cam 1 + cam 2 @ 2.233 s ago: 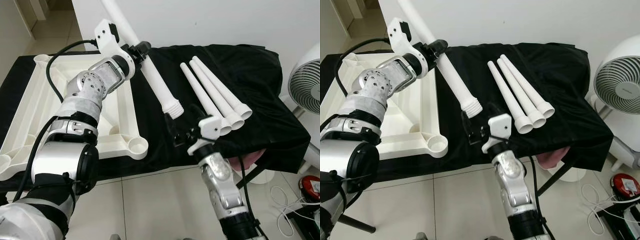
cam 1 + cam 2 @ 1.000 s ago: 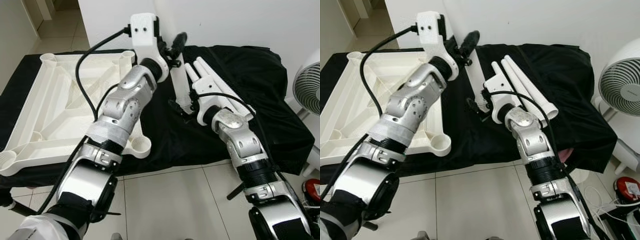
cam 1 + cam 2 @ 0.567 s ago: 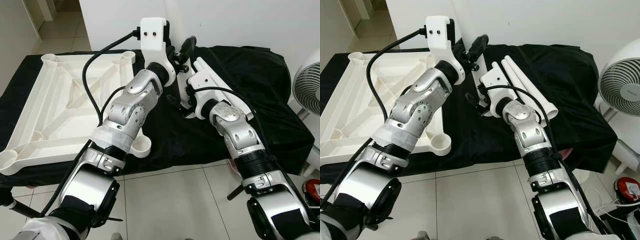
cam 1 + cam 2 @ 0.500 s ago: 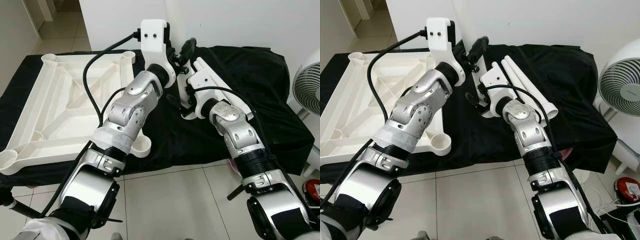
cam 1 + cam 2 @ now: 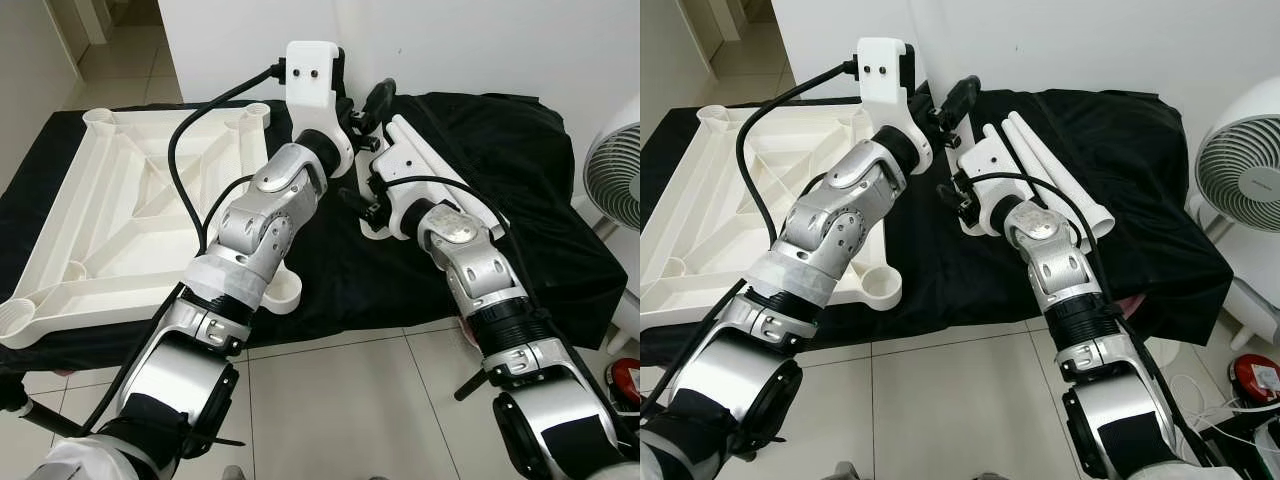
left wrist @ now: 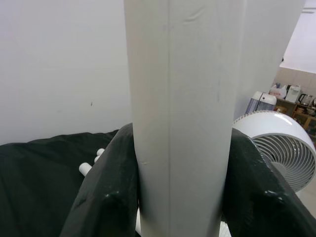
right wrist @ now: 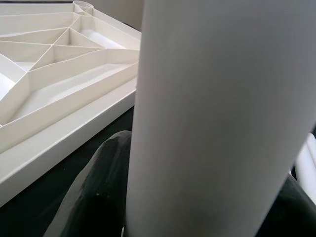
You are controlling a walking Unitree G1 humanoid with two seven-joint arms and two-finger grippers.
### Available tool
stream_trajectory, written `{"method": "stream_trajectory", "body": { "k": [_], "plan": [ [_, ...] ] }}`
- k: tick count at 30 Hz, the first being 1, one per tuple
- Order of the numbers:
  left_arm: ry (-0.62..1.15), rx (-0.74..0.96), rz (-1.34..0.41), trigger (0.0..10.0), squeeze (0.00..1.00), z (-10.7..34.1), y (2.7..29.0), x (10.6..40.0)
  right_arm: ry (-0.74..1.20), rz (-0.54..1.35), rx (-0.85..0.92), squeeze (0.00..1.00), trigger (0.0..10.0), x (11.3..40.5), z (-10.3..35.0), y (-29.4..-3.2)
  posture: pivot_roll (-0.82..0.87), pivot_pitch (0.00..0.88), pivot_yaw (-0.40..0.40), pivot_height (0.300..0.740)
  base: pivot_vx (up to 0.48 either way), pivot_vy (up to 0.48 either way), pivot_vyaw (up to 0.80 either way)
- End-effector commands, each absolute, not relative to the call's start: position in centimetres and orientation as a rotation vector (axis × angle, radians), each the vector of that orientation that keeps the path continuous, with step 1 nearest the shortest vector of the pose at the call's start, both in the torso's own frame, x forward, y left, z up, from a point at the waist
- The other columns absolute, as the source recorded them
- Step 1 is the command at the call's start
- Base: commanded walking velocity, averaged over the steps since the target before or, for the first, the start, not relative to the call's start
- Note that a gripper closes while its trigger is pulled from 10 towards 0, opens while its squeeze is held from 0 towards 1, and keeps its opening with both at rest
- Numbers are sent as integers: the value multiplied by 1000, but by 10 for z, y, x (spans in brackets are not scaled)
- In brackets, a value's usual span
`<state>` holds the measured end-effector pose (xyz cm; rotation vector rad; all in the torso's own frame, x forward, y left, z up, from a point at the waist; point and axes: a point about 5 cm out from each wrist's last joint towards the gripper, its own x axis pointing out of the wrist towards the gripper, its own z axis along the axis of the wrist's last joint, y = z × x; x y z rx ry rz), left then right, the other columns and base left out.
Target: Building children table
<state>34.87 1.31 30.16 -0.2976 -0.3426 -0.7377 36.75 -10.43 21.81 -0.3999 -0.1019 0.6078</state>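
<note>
A white table leg (image 6: 182, 123) stands almost upright over the black cloth, mostly hidden behind both wrists; its lower end (image 5: 968, 222) shows near the cloth. My left gripper (image 5: 948, 108) is shut on its upper part, with black fingers (image 6: 106, 197) on either side. My right gripper (image 5: 956, 195) is shut on the same leg (image 7: 222, 123) lower down. The white table top (image 5: 60, 215) lies upside down to the left, a round corner socket (image 5: 878, 287) at its near right. Three more legs (image 5: 1050, 165) lie side by side to the right.
A black cloth (image 5: 1140, 130) covers the low work surface, whose front edge drops to the tiled floor (image 5: 330, 400). A white fan (image 5: 1240, 160) stands at the right, and a white wall runs close behind. A red object and cables lie on the floor at the far right.
The leg has gone from tilted to nearly upright. My right gripper moved across above the cloth and took hold of the lower leg. In the last half second both arms barely shifted.
</note>
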Motion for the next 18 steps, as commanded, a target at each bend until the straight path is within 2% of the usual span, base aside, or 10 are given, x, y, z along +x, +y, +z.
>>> {"method": "stream_trajectory", "body": {
  "k": [1, 4, 5, 6, 7, 18],
  "plan": [
    [-413, -251, -981, 10000, 0, 311, 1, 336, -57, 603, -393, 0, 10000, 369, 210, -104, -93, 0, 19, 740, 0, 0, 0],
    [-417, -248, -985, 10000, 0, 312, 1, 335, -46, 600, -382, 0, 10000, 370, 209, -104, -93, 0, 22, 740, 0, 0, 0],
    [-418, -245, -986, 10000, 0, 313, 0, 335, -48, 597, -375, 0, 4980, 370, 209, -104, -93, 0, 21, 740, 0, 0, 0],
    [-418, -245, -986, 10000, 0, 313, 0, 335, -48, 597, -375, 0, 4980, 370, 209, -104, -93, 0, 21, 740, 0, 0, 0],
    [-420, -243, -987, 10000, 0, 313, 0, 335, -48, 594, -369, 0, 0, 370, 209, -105, -94, 0, 23, 740, 0, 0, 0],
    [-432, -228, -997, 10000, 0, 312, -3, 332, -64, 537, -320, 0, 0, 375, 215, -109, -93, 0, 21, 740, 0, 0, 0]
  ]
}}
